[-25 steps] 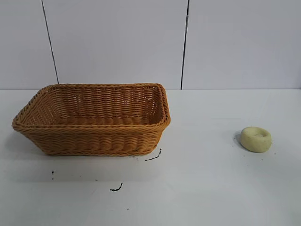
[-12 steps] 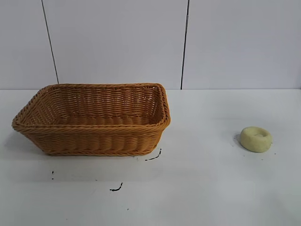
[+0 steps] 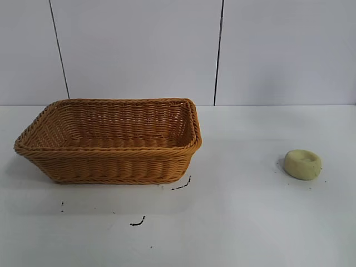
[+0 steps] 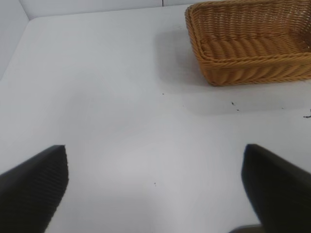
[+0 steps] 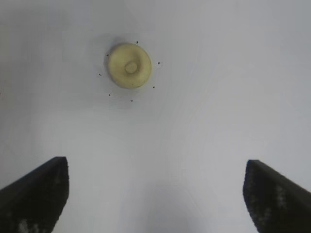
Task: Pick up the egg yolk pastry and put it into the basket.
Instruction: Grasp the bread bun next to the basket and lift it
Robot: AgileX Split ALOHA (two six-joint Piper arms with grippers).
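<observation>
On the white counter (image 3: 250, 222), toward the right side of the exterior view: egg yolk pastry (image 3: 302, 164), a round puck lying flat with its dented face up, so no long axis to speak of; well apart from it at the left stands the basket (image 3: 111, 142), mouth up, long axis running left to right. Right end effector (image 5: 155, 194): fingers spread wide, grasping nothing, above bare counter short of the pastry. Left end effector (image 4: 155, 189): released likewise, over bare counter near the basket.
</observation>
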